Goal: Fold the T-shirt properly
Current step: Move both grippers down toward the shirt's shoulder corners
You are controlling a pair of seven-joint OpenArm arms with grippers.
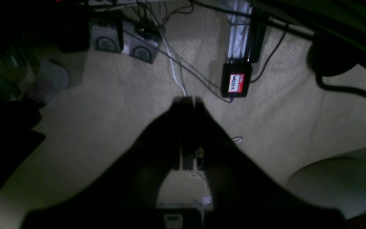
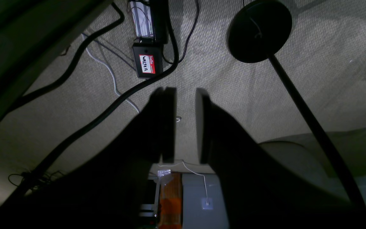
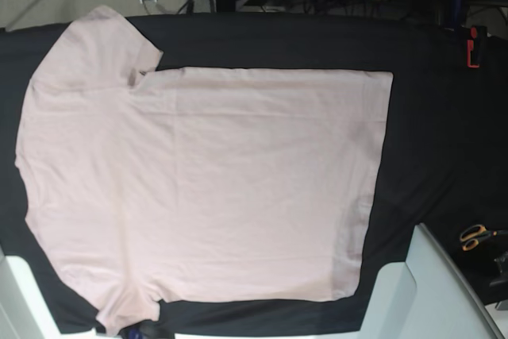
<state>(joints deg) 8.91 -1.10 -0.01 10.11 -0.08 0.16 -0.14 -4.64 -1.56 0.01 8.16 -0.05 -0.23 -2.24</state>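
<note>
From my station the T-shirt (image 3: 206, 188) reads as soft, matt pink cotton with faint creases, lying on a black table cloth (image 3: 429, 117) that looks equally dull and smooth. In both wrist views I see a beige carpet (image 1: 106, 105) with a rough, nubbly weave. The black box (image 2: 147, 60) looks like hard plastic with a glossy paper label. Scissors (image 3: 476, 236) have shiny orange plastic handles.

the t-shirt (image 3: 206, 180) stops short of the base view's left edge, its collar unseen.
</note>
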